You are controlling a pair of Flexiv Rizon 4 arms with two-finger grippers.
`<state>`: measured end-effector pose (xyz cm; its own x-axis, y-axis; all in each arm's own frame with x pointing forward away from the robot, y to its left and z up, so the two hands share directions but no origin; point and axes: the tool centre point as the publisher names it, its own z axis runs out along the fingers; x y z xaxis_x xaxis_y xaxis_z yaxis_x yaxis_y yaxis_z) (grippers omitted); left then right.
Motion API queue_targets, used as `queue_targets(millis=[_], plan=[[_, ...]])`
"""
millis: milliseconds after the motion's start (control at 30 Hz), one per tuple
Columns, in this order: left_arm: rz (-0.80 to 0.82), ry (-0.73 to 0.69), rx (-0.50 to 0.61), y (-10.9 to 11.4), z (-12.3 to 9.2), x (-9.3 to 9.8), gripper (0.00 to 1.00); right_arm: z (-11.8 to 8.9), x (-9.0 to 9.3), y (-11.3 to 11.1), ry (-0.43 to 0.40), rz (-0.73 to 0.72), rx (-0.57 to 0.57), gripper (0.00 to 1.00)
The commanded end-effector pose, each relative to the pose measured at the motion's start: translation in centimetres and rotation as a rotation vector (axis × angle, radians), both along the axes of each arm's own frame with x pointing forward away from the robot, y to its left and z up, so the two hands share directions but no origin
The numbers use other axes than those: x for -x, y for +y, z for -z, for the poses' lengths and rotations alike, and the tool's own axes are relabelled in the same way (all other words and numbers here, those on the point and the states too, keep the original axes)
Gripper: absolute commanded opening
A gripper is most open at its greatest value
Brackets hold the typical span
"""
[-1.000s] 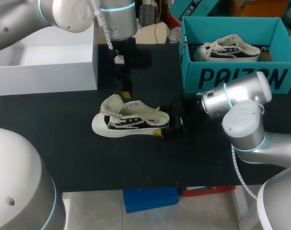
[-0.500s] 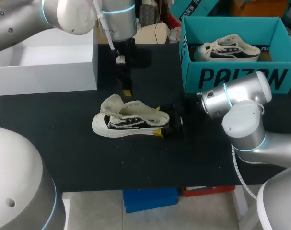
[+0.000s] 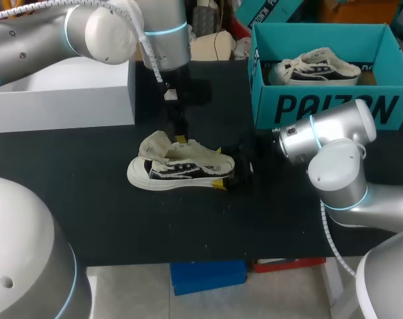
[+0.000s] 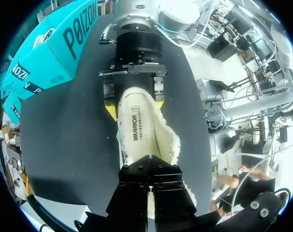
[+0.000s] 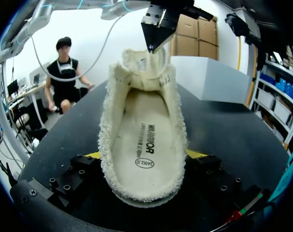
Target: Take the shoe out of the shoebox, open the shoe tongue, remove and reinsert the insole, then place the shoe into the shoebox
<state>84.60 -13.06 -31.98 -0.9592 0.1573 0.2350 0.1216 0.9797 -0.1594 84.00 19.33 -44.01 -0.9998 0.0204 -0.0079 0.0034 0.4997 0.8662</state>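
One shoe [image 3: 181, 166], insole [image 5: 142, 145] printed, clamped by right end effector [image 5: 144, 154]; left end effector [image 4: 149, 162] closed.

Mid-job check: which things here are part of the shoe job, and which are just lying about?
Job: shoe, insole, shoebox, right gripper, left gripper.
Lying about: white box, second shoe in the shoebox.

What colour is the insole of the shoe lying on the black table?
Cream with dark print; the flat insole shows best in the right wrist view.
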Motion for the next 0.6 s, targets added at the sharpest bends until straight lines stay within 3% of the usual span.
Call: queue_targets(millis=[33,200,600], plan=[[0.002,0.002,-0.002,-0.1,0.0,-0.1,0.0,0.4,-0.2,0.0,0.001,0.002,0.001,0.0],[0.027,0.039,-0.015,-0.4,0.2,-0.1,0.0,0.4,-0.2,0.0,0.001,0.002,0.001,0.0],[-0.012,0.1,-0.03,-1.3,3.2,0.5,0.0,0.4,-0.2,0.0,0.001,0.002,0.001,0.0]])
